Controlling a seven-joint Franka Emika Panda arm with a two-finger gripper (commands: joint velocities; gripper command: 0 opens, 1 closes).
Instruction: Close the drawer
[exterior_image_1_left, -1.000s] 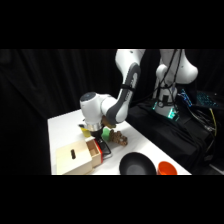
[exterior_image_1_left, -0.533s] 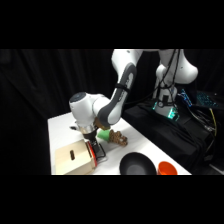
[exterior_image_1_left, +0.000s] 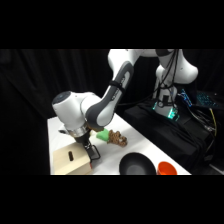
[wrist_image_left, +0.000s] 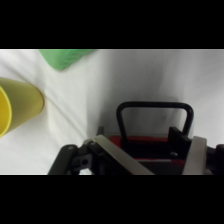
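The pale wooden box (exterior_image_1_left: 69, 163) sits at the table's near left corner. Its drawer (exterior_image_1_left: 93, 163) shows only a thin reddish strip at the box's right face. My gripper (exterior_image_1_left: 91, 154) hangs low against that face. In the wrist view the drawer's red front (wrist_image_left: 150, 150) lies right under the gripper (wrist_image_left: 155, 152), and the dark wire loop handle (wrist_image_left: 154, 106) sticks out past it over the white table. The two metal fingers (wrist_image_left: 196, 156) stand apart on either side of the handle's base, gripping nothing.
A green object (exterior_image_1_left: 102, 134) and a brown lumpy thing (exterior_image_1_left: 118, 139) lie just behind the gripper. A black bowl (exterior_image_1_left: 136, 164) and an orange-red dish (exterior_image_1_left: 166, 169) sit at the front right. A yellow cup (wrist_image_left: 15, 107) lies left of the handle.
The arm swung left and down against the box. The drawer, which stuck out with its red side showing, has slid into the box.
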